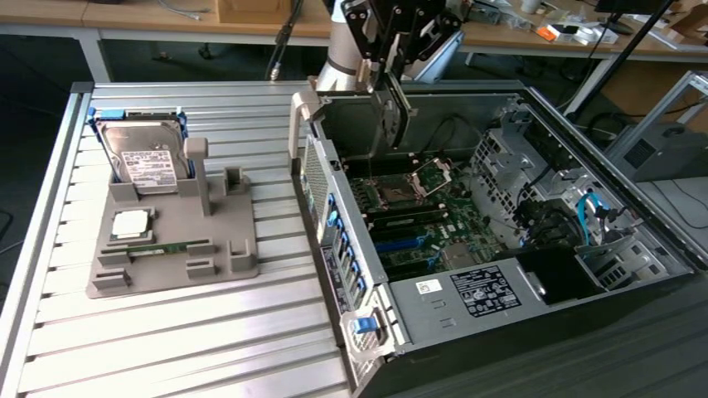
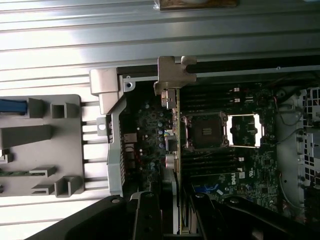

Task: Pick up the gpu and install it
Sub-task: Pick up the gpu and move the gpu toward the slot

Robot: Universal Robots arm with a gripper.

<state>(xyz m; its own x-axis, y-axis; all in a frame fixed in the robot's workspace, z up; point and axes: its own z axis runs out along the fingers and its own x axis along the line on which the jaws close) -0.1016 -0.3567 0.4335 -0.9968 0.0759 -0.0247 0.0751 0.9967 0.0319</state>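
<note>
Dark gpu clenched in jaws, hanging on edge below them. Long axis seems vertical. Card sits over motherboard inside open computer case, not yet seated.

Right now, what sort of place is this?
Probably a robotics lab's PC-assembly test cell: an opened computer tower, a grey parts fixture on a slatted aluminium table, cluttered workbenches behind.

gpu bracket silvery metal; table ribbed shiny metal; holder matt grey plastic.
</note>
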